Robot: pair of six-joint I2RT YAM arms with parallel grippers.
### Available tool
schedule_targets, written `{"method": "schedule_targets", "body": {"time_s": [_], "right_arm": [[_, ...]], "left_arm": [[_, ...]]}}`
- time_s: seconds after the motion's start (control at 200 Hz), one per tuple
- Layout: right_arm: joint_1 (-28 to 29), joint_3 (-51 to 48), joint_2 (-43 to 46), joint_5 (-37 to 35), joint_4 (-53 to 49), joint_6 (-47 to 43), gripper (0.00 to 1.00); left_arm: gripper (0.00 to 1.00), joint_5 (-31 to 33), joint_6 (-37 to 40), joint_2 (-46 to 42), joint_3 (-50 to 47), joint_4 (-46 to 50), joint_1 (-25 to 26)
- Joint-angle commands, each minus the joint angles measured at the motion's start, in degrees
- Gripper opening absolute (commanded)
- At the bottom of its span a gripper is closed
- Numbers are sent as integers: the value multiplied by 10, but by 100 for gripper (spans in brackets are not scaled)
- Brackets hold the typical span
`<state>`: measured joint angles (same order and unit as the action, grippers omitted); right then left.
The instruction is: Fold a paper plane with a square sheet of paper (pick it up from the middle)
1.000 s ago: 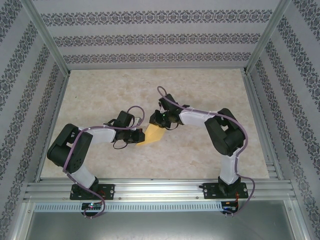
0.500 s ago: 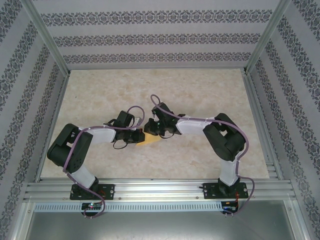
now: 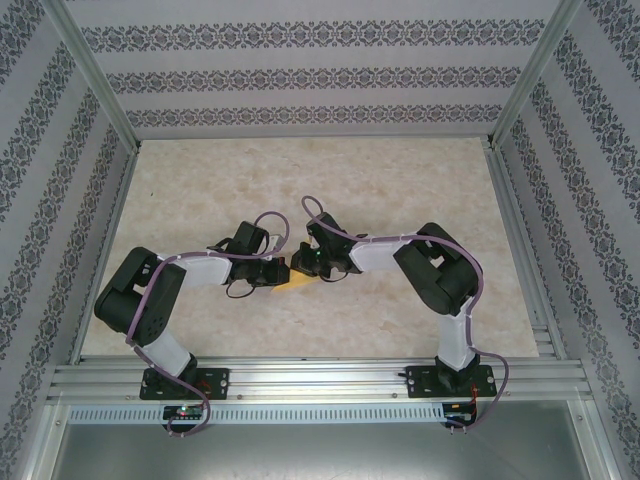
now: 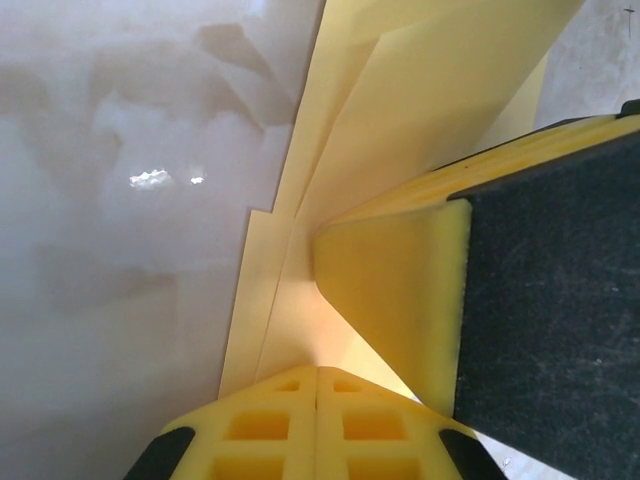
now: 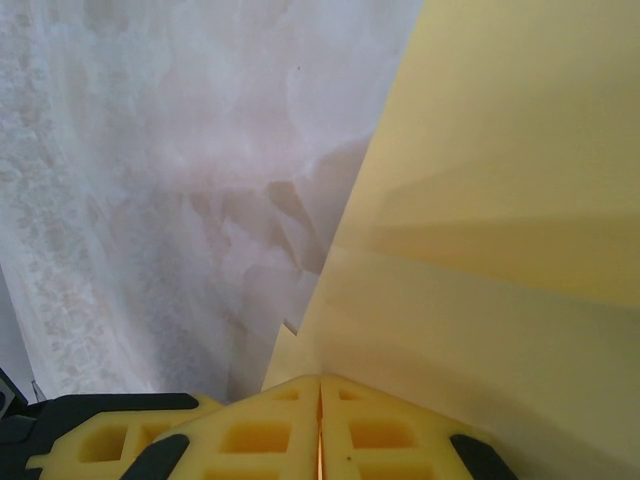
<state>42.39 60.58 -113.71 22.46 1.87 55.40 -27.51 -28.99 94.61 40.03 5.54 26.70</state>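
Mid-fold step: left tool (image 4: 317,375) pinched shut and right tool (image 5: 320,382) starting to open on the partly folded square sheet of paper (image 3: 300,283), mid-frame over the desk (image 3: 400,180) in the top view; next move probably needs aligned edges and a firm crease.

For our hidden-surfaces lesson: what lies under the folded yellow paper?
The pale marbled table shows beside the yellow paper; the stretch directly beneath the sheet is covered and cannot be seen.
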Motion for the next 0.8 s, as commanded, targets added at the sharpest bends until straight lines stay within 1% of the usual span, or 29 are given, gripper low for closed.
{"method": "schedule_targets", "body": {"time_s": [0.0, 0.145, 0.44, 0.799], "right_arm": [[-16, -1, -29, -30, -1, -13, 10], [-33, -5, -28, -35, -8, -18, 11], [-68, -2, -33, -17, 8, -24, 13], [-111, 9, -35, -16, -4, -26, 15]], "left_arm": [[0, 54, 9, 30, -27, 79, 1], [0, 58, 7, 31, -27, 81, 1], [0, 54, 9, 38, -23, 83, 1], [0, 53, 10, 38, -23, 83, 1]]}}
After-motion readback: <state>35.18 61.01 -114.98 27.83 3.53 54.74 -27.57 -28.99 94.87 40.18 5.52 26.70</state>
